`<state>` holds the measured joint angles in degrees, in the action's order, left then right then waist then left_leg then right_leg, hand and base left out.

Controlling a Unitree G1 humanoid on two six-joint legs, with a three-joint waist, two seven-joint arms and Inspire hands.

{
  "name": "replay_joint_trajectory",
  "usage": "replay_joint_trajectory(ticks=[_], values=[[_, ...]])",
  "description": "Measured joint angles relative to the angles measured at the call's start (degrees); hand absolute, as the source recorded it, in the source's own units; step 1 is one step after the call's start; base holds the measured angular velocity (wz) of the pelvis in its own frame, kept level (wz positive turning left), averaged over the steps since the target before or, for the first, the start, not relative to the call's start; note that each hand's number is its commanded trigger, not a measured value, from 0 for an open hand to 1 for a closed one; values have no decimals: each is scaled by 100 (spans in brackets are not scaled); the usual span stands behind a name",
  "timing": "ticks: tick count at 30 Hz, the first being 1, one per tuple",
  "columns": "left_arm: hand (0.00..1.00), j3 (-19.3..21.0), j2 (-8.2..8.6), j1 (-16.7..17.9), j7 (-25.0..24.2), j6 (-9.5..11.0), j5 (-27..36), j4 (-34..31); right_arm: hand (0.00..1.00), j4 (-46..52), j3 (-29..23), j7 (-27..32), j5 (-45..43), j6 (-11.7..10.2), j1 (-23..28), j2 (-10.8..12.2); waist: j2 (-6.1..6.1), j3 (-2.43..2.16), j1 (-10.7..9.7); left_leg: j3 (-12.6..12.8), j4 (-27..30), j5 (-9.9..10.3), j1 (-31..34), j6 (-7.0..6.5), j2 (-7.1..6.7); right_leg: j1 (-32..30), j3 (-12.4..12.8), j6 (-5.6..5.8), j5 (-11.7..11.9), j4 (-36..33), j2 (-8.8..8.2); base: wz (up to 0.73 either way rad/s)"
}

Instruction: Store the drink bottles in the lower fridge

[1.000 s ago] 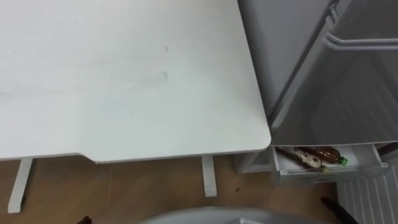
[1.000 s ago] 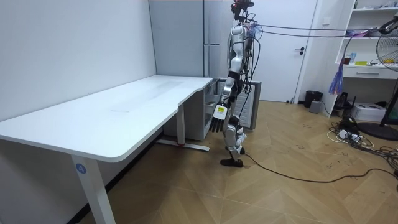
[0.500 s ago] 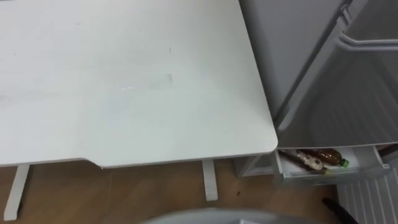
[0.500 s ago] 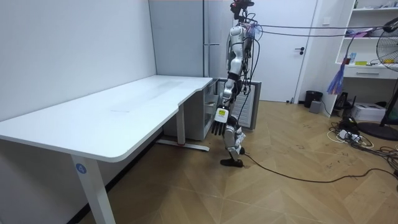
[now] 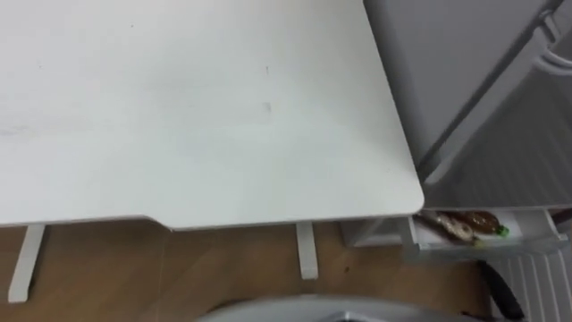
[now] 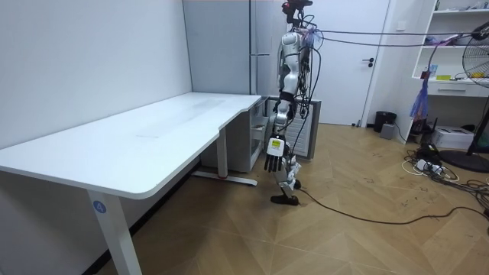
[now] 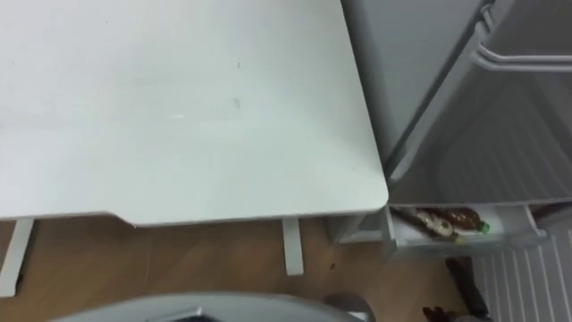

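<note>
Right now the robot stands on the wooden floor [image 6: 344, 229] at the far end of the white table [image 5: 179, 116], close to the grey fridge [image 5: 447, 72]. Its left hand [image 6: 273, 159] hangs at its side below the table top, fingers straight and loose, holding nothing.

From that hand the table runs off toward the room view's left, with its rounded corner the nearest part. The fridge rises beyond the hand, on the side away from the room camera. To the robot's right of the hand, low at the foot of the fridge, a white drawer [image 5: 536, 240] stands pulled out. The drinks [image 5: 465, 224] lie on their sides in it, brown bottles close together, one with a green cap. How many there are I cannot tell.

With bottles already in the lower drawer and the hand empty, the loading step looks done or nearly so, and closing up seems to be what is left. The drawer seems to sit lower than the hand hangs, so the next move likely calls for a turn toward the fridge and a bend. Then flat fingers on the drawer front could push it in squarely, so the bottles do not roll.
</note>
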<state>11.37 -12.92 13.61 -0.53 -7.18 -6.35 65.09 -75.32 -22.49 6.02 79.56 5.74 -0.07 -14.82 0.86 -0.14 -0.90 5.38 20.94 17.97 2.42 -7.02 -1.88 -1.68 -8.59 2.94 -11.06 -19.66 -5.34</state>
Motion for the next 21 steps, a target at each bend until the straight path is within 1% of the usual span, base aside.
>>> replay_joint_trajectory(ticks=[1, 2, 3, 4, 5, 6, 7, 8, 9, 10, 11, 13, 14, 16, 17, 18, 19, 20, 21], values=[[0, -85, -5, -88, 6, -1, -2, 8, 0, -13, 31, -17, 111, -30, -217, -4, 18, 0, 42, 8, 116, -1, 232, -1, 6, -205, -1, 0, 0, -17, 0, -17], [0, -128, -5, -160, 8, -1, -2, 13, 0, -18, 53, -58, 164, -48, -323, -8, 31, 4, 77, 8, 162, -1, 338, -1, 7, -291, 5, 1, 0, -18, 1, -21], [0, -207, 9, -318, 10, 14, -5, 46, 0, -50, 61, -161, 210, -103, -540, -14, 71, 36, 137, 19, 248, -5, 509, 4, 13, -413, -2, 4, 0, -11, 2, -14], [0, -259, 25, -470, 20, 70, -18, 168, 0, -122, 82, -294, 215, -152, -745, -20, 116, 62, 147, 5, 343, -5, 648, 5, 18, -542, -28, 31, -17, -35, -1, -9], [0, -262, 29, -530, 26, 100, -17, 222, 0, -156, 85, -370, 223, -154, -822, -21, 127, 57, 148, 0, 401, -4, 736, 6, 17, -603, -39, 61, -35, -67, -9, 0], [0, -262, 30, -578, 40, 150, -18, 255, 0, -229, 84, -482, 263, -152, -1009, -25, 157, 53, 164, -7, 568, -3, 960, 8, 15, -823, -36, 93, -85, -248, -32, 0], [0, -264, 29, -614, 55, 179, -13, 271, 0, -239, 85, -552, 254, -151, -1189, -55, 204, 74, 188, -32, 716, -1, 1231, 11, 10, -1112, -22, 72, -153, -498, -55, -4], [0, -285, 29, -650, 75, 180, 2, 290, 0, -237, 100, -567, 248, -153, -1265, -83, 224, 93, 219, -43, 796, 1, 1365, 14, -2, -1281, -2, 65, -185, -642, -72, 0], [0, -411, 18, -737, 138, 174, 4, 317, 0, -232, 130, -575, 237, -169, -1417, -157, 229, 140, 276, -46, 951, 2, 1657, 16, -40, -1667, -4, 35, -263, -979, -151, 6], [0, -513, 13, -783, 170, 176, 4, 321, 0, -238, 135, -574, 222, -208, -1532, -207, 211, 162, 278, -55, 1098, 2, 1946, 16, -105, -2001, -28, 53, -385, -1265, -253, 13], [0, -567, 16, -807, 180, 181, 2, 341, 0, -244, 135, -574, 238, -210, -1589, -236, 211, 171, 288, -59, 1207, 2, 2116, 17, -123, -2172, -31, 52, -441, -1418, -288, 23], [0, -616, 28, -878, 251, 188, 6, 465, 0, -256, 138, -589, 308, -211, -1763, -293, 166, 206, 312, -86, 1636, 44, 2688, 49, -173, -2793, 1, 0, -614, -2024, -389, 21], [0, -640, 27, -879, 268, 190, 7, 471, 0, -264, 149, -588, 309, -214, -1813, -303, 144, 211, 328, -88, 1754, 59, 2837, 64, -175, -2958, 10, -21, -644, -2160, -404, 11], [0, -841, 29, -965, 310, 208, 135, 489, 0, -265, 218, -575, 315, -257, -2014, -416, 76, 232, 406, -100, 2261, 121, 3473, 119, -181, -3605, 60, -97, -803, -2736, -457, 10], [0, -879, 28, -984, 318, 223, 221, 493, 0, -265, 234, -571, 315, -282, -2058, -439, 56, 234, 421, -100, 2368, 137, 3612, 132, -183, -3751, 72, -115, -835, -2834, -470, 15], [0, -979, 28, -1003, 356, 263, 379, 495, 0, -258, 316, -563, 345, -336, -2156, -481, 32, 238, 433, -135, 2615, 174, 3920, 199, -184, -4039, 65, -161, -920, -3082, -489, 19], [0, -1038, 24, -1036, 384, 271, 511, 491, 0, -254, 357, -552, 347, -375, -2248, -518, -3, 228, 443, -152, 2816, 172, 4217, 230, -181, -4333, 42, -217, -1018, -3310, -528, 21], [0, -1071, 18, -1058, 394, 272, 591, 486, 0, -252, 392, -544, 347, -399, -2298, -538, -27, 225, 448, -154, 2907, 167, 4363, 244, -176, -4477, 40, -223, -1046, -3418, -546, 21], [0, -1120, 16, -1095, 416, 270, 700, 470, 0, -247, 452, -529, 347, -452, -2415, -579, -57, 223, 448, -171, 3075, 145, 4646, 280, -170, -4751, 42, -261, -1071, -3604, -572, 19]])
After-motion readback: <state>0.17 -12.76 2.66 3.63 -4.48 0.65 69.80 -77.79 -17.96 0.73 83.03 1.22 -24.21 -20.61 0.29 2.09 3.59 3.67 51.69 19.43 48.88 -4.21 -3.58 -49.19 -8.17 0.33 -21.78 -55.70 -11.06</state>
